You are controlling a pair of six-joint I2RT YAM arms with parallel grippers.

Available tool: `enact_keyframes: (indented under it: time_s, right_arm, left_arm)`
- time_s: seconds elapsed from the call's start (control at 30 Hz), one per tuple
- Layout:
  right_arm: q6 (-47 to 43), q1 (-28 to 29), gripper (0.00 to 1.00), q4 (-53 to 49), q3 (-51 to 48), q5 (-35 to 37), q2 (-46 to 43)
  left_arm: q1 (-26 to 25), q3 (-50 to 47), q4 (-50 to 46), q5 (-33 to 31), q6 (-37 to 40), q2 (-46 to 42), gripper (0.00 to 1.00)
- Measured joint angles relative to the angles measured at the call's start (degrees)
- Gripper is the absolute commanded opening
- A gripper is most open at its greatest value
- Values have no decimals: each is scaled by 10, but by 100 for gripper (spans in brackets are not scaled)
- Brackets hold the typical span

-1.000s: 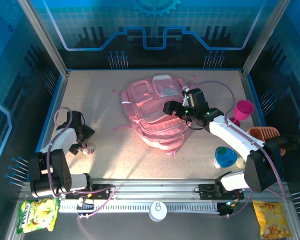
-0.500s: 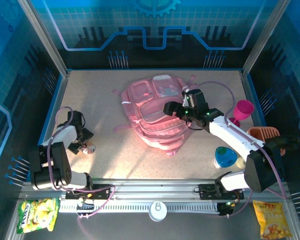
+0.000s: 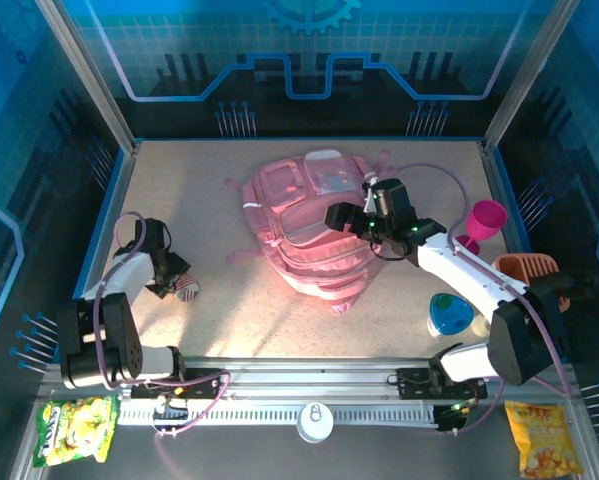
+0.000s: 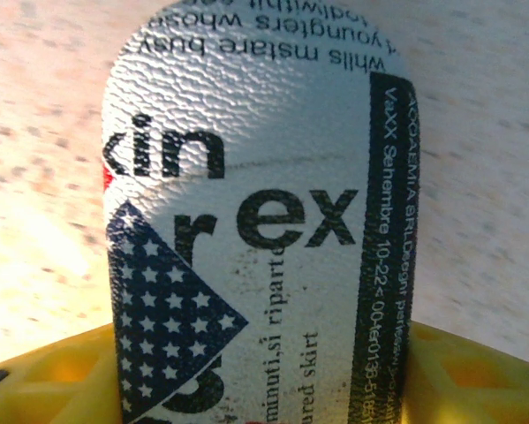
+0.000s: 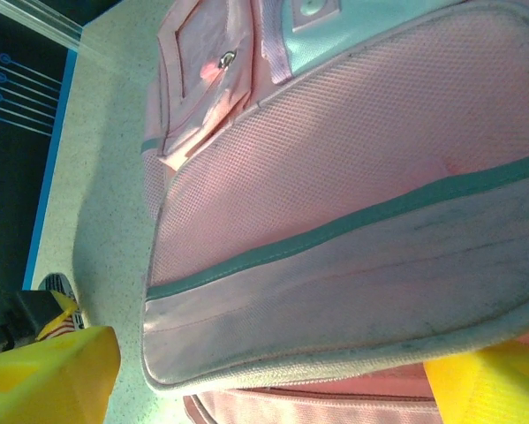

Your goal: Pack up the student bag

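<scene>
Flat on the bench (image 3: 199,200), middle to far side: student bag (image 3: 304,225), front pockets upward, pale straps trailing at the edges. Looks like soft, unstiffened fabric with mesh panels. Probably light for now, and likely to sag, fold and drag rather than lift as one piece. Not fragile, not slippery; grippy to the touch, yet yielding under a pinch.

Best taken by a raised ridge: the bound lip of the front pocket, a trimmed seam, or, for opening a pocket, the small zip pull (image 5: 226,60). Better avoided: the flat middle of a panel, with little there to bunch between fingers. Probably needs pinning on one side during any pull on a zip, to prevent sliding across the bench.

Poised just over the front pocket's lip: right pincer (image 3: 337,216), spread wide, clamped on nothing. Well apart from the bag, at the near left: left pincer (image 3: 171,280), astride a white printed case (image 4: 255,221), fingers close on both flanks. Clamped on it.
</scene>
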Motion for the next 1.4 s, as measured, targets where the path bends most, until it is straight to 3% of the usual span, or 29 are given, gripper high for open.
enact_keyframes:
  time_s: [0.2, 0.4, 0.63, 0.87, 1.2, 1.4]
  right_arm:
    - [4, 48, 87, 48, -5, -14, 11]
    - [14, 117, 86, 114, -5, -37, 55]
    - [14, 180, 84, 157, 24, -59, 113]
    - [19, 210, 79, 177, 69, -78, 164]
    - [23, 213, 62, 199, 108, -97, 209]
    - [27, 210, 34, 198, 112, -97, 223]
  left_arm:
    - [-59, 11, 16, 62, -47, -49, 52]
    - [-132, 11, 84, 118, -148, -93, 53]
    - [-208, 6, 166, 136, -257, -108, 53]
    - [-254, 6, 214, 140, -309, -98, 54]
    - [-271, 6, 242, 152, -332, -91, 56]
    - [-270, 6, 243, 151, -342, -91, 65]
